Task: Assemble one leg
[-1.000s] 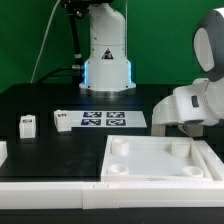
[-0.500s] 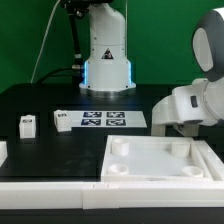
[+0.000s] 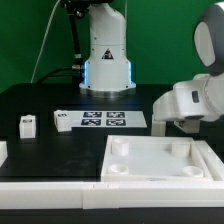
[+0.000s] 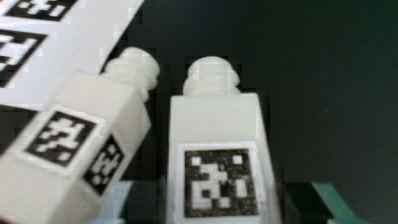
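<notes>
One leg [image 4: 217,150], white w/ b&w tag, is held in the gripper [image 4: 221,206]. Second leg [image 4: 80,140] lies just beside it, angled away. Gripper is clenched on the first leg.

Marker tags [image 4: 221,178] on a leg [image 4: 217,120], its twin [image 4: 80,140] and the marker board [image 3: 110,121]; warning triangle [image 3: 101,53] on arm base [image 3: 107,72].

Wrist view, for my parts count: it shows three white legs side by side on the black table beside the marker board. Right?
No. The wrist view shows two white legs, not three: one leg held in the gripper and a second leg on the black table beside the marker board.
</notes>
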Robot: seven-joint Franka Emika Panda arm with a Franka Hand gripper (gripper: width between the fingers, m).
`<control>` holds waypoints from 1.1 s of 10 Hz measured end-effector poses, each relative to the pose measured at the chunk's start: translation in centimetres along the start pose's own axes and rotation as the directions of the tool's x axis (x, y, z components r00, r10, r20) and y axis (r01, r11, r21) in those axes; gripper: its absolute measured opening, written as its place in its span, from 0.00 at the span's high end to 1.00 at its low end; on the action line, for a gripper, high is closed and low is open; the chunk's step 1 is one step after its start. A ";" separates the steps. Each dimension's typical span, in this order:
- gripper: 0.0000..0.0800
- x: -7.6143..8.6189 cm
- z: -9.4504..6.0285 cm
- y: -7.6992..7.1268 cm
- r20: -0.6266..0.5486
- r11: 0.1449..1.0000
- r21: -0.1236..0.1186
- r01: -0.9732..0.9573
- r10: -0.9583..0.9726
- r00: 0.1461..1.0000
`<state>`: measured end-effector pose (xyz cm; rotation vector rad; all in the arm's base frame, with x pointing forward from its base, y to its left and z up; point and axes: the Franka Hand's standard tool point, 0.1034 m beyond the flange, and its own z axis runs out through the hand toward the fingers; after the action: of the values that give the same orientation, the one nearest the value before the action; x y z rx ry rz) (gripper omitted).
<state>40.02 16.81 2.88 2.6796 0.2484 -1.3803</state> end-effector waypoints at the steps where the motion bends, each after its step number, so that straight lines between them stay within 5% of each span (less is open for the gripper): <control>1: 0.64 -0.8 -1.4 0.3 -0.002 1.000 0.001 0.003 -0.003 1.000; 3: 0.64 -2.0 -5.5 1.4 -0.033 1.000 0.016 0.025 -0.025 0.999; 5: 0.64 -0.6 -5.6 1.0 -0.124 0.999 0.025 0.026 -0.023 0.992; 8: 0.64 0.1 -6.8 1.0 -0.456 0.998 0.038 0.041 -0.019 0.890; 10: 0.64 -0.4 -7.1 4.1 -0.583 0.996 0.016 0.093 -0.066 0.810; 11: 0.64 -0.7 -9.5 5.3 -0.671 0.994 0.003 0.108 -0.078 0.737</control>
<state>48.22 13.24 9.10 3.1256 0.4191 -0.3542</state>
